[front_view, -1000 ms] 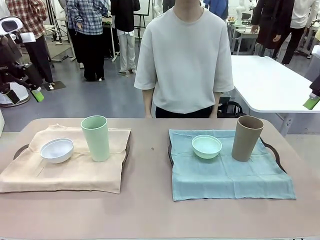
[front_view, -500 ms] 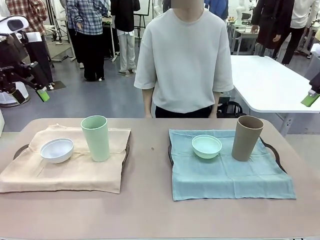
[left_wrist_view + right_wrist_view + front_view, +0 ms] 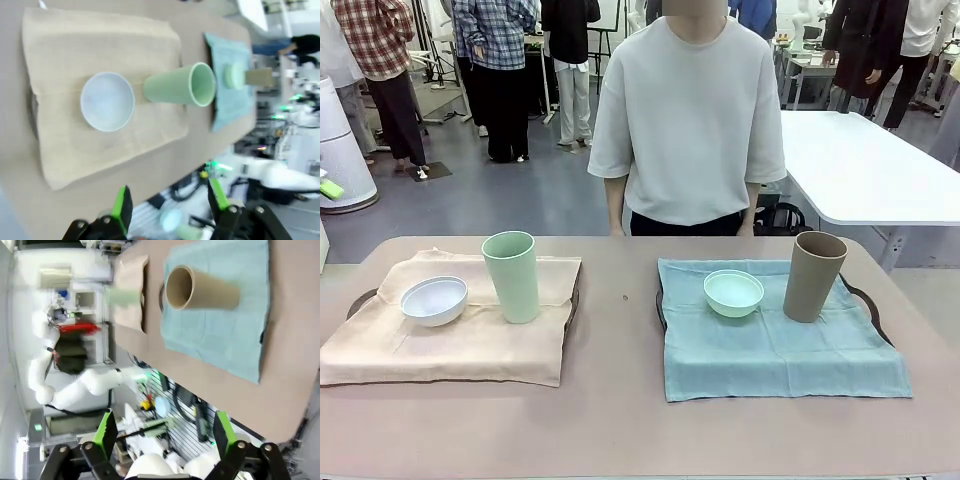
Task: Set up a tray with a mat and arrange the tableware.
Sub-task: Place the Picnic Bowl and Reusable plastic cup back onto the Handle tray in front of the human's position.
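Two dark trays carry mats. On the beige mat (image 3: 460,335) stand the white bowl (image 3: 434,300) and the pale green cup (image 3: 511,276). The teal mat (image 3: 770,345) holds the mint bowl (image 3: 733,293) and the tan cup (image 3: 814,276). My left gripper (image 3: 170,202) hangs open and empty high by the table's left end, looking down on the white bowl (image 3: 107,101) and the green cup (image 3: 180,86). One green pad (image 3: 330,188) of it shows at the front view's left edge. My right gripper (image 3: 165,432) is open and empty too, well off the tan cup (image 3: 200,288) and the teal mat (image 3: 220,325).
A person (image 3: 690,120) stands at the table's far side with arms down. The tray handles (image 3: 865,300) stick out from under the mats. A strip of bare tabletop (image 3: 620,340) runs between the two trays. A white table (image 3: 860,170) stands behind at the right.
Both grippers have drawn back from the table's far corners: the left one slid out to the left edge of the front view, the right one left that view. The tableware has not moved.
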Robot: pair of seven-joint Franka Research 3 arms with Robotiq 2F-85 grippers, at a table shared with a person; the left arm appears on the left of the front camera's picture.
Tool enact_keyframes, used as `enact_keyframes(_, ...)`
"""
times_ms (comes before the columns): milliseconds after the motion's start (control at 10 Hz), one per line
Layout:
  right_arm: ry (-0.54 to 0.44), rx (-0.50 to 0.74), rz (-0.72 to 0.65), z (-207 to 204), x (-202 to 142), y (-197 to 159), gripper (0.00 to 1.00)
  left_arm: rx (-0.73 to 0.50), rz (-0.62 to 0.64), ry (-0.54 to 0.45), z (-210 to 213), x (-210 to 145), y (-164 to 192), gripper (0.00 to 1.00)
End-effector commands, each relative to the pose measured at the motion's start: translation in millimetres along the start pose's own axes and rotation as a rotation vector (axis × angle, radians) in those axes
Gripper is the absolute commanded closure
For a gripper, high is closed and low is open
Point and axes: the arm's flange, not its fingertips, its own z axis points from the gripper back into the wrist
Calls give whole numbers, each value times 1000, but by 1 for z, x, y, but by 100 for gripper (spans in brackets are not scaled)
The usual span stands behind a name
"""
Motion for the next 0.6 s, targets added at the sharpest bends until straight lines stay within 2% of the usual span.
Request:
enact_keyframes(0, -39, 108, -24, 15, 6, -10, 0, -156, -5, -53, 23, 8, 17, 20)
enact_keyframes(300, -87, 276, -54, 25, -13, -36, 0, -279, 26, -175, 40, -17, 49, 20)
enact_keyframes(500, -75, 328, -29, 9, -32, -31, 0, -268, 55, -165, 39, -16, 56, 20)
